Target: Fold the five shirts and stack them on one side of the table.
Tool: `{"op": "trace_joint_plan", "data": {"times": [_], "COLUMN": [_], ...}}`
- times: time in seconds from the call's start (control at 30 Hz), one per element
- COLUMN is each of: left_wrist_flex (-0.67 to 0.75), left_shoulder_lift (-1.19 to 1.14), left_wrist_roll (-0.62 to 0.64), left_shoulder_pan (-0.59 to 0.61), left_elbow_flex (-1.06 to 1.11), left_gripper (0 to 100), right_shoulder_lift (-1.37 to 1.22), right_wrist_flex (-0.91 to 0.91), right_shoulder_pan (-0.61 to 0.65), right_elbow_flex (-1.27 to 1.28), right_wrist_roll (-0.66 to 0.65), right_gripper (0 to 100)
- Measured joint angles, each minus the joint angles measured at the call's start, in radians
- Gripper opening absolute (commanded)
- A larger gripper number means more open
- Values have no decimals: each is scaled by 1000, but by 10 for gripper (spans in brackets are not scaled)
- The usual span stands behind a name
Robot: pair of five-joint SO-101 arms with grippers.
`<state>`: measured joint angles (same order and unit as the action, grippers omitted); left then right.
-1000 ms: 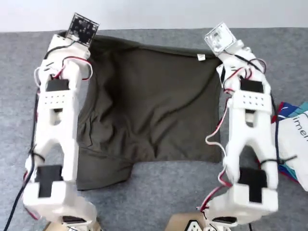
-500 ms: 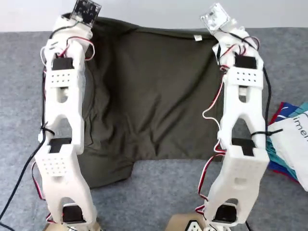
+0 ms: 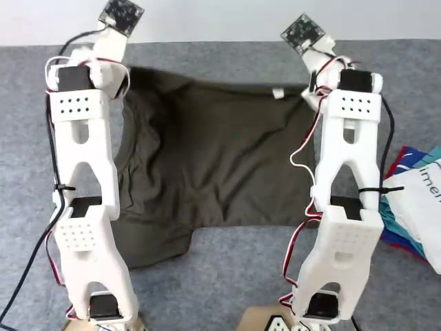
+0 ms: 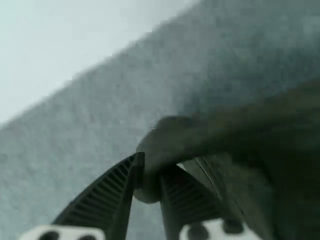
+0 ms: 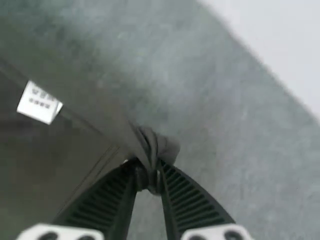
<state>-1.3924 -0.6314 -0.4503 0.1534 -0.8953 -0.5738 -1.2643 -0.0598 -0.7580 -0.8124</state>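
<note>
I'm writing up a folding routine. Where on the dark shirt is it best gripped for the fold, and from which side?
Probably the two far corners, one per arm, coming over from the arms' side. The shirt lies spread with a straight far edge, and the left gripper and right gripper each pinch a bunched corner, so it should lift evenly.

I am looking down on a table (image 3: 241, 289) covered in a grey, felt-like cloth with a fine speckled nap. At 12 o'clock in the high view its far edge meets a plain pale band (image 3: 220, 17); I cannot tell whether that is wall or floor. At 6 o'clock a tan board (image 3: 249, 320) lies at the near edge. The light is soft and even, and the shadows are faint.
</note>
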Motion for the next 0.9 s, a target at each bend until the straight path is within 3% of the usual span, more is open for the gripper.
{"op": "trace_joint_plan", "data": {"times": [0.23, 0.5, 0.9], "left_wrist_flex": [-313, -333, -333], "left_shoulder_lift": [0, 41, 393], "left_wrist_roll": [-215, -318, -470], "left_shoulder_pan": [-40, -35, -35], "left_elbow_flex": [0, 178, 756], "left_gripper": [4, 4, 6], "right_shoulder_lift": [0, 0, 3], "right_wrist_flex": [-253, -483, -489], "right_shoulder_pan": [31, 41, 40], "right_elbow_flex": [-77, -104, -69], "right_wrist_roll": [-35, -115, -123], "right_gripper": [12, 12, 12]}}
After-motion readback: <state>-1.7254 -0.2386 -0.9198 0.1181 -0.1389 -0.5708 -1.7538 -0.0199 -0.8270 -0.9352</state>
